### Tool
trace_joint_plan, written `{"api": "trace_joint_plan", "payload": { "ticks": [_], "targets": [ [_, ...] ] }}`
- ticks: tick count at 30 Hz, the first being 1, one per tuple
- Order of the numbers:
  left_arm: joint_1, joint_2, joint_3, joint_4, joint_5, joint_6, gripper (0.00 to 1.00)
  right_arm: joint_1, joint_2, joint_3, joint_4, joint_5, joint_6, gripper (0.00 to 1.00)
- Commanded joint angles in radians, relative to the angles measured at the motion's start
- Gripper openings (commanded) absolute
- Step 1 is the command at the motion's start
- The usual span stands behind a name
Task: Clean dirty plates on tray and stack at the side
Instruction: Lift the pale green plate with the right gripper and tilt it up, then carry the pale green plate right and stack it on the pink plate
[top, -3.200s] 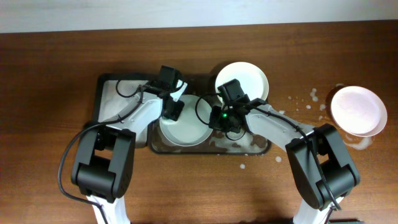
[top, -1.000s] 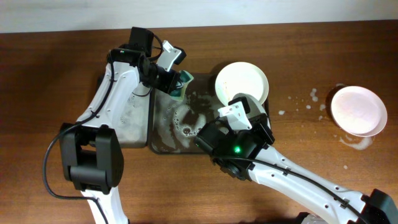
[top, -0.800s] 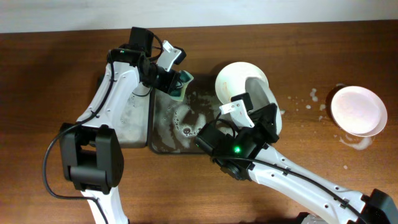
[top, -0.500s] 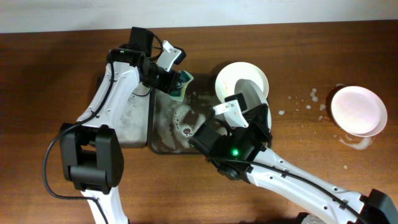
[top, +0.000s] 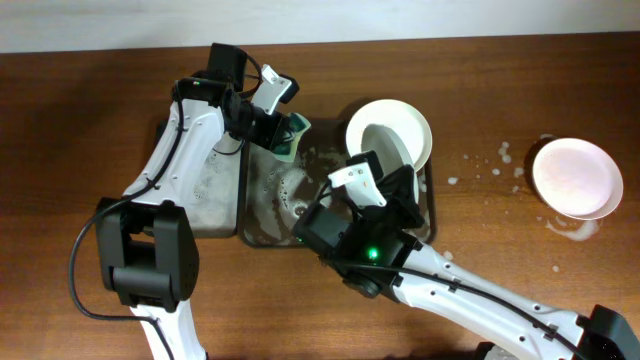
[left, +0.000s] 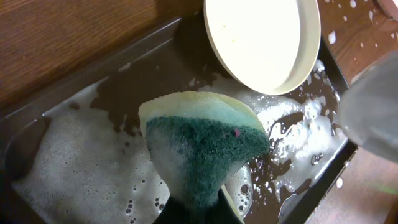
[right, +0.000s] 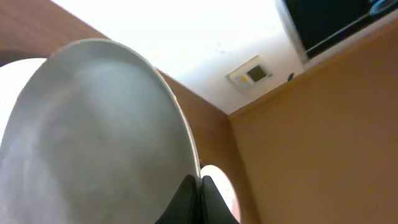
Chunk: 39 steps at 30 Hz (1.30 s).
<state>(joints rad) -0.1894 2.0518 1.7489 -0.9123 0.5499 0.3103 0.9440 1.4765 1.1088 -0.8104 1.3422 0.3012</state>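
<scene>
My right gripper (top: 392, 176) is raised high over the large dark tray (top: 268, 222) and shut on the rim of a white plate (top: 384, 148), held tilted on edge. In the right wrist view the fingers (right: 198, 186) pinch that plate (right: 93, 143). A second plate (top: 405, 118) rests on the tray's far right corner, also seen in the left wrist view (left: 261, 43). A third plate (top: 575, 178) lies on the table at the right. My left gripper (top: 285, 132) is shut on a green sponge (left: 202, 146) above the soapy tray (left: 74, 174).
A narrower dark tray (top: 200, 190) with foam lies left of the large one. Foam and water drops (top: 480, 165) dot the table between the tray and the right plate. The right arm (top: 450, 295) crosses the table's front.
The right gripper has lifted a plate out of the tray. Over the last second it swung the plate back left over the tray. The left arm with the sponge rose, then stayed still.
</scene>
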Motion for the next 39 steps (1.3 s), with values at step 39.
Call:
{"api": "trace_joint_plan", "payload": {
  "ticks": [39],
  "targets": [
    [0.003, -0.002, 0.014, 0.0, 0.007, -0.01, 0.0, -1.664, -0.105, 0.017, 0.068, -1.332, 0.179, 0.04]
  ]
}}
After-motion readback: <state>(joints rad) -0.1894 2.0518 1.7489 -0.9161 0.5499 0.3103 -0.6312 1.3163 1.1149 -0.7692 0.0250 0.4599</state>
